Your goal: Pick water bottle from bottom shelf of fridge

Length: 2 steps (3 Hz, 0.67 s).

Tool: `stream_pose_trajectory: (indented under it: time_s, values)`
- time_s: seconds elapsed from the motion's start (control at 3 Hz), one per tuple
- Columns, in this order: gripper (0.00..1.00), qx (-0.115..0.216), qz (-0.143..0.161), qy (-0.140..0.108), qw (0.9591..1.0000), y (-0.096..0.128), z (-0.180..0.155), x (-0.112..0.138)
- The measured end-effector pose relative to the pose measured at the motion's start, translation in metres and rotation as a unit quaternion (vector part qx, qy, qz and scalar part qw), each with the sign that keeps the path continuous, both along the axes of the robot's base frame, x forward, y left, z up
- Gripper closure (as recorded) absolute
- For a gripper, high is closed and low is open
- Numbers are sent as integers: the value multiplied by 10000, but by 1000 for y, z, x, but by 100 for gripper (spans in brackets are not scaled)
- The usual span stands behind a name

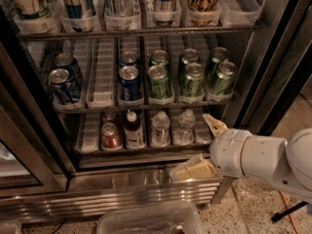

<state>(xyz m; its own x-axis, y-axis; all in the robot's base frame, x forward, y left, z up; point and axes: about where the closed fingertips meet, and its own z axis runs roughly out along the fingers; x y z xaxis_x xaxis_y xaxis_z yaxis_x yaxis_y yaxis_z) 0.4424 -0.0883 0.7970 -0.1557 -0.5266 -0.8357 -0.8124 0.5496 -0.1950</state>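
On the bottom shelf (90,130) of the fridge (122,191), as the camera view shows it, the water bottle (184,126) stands upright and untouched beside a second clear bottle (160,128) — so nothing is picked yet, and reaching in, gripping and lifting out all appear to be left. The gripper (192,146) hangs at the shelf's front right corner, fingers spread wide and empty, near the bottle but apart from it. A dark drink bottle (131,129) and a red can (111,136) stand further left, and green and blue cans (191,79) share the rack above — its front rail, I judge, leaves little headroom.
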Motion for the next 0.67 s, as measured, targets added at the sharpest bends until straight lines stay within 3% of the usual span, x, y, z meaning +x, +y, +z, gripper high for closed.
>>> stream_pose_trajectory:
  time_s: [0.33,0.67]
  values:
    - [0,-3,233,-363,9991,-9,-13,11]
    - [0,6,282,-580,9979,-11,-26,19]
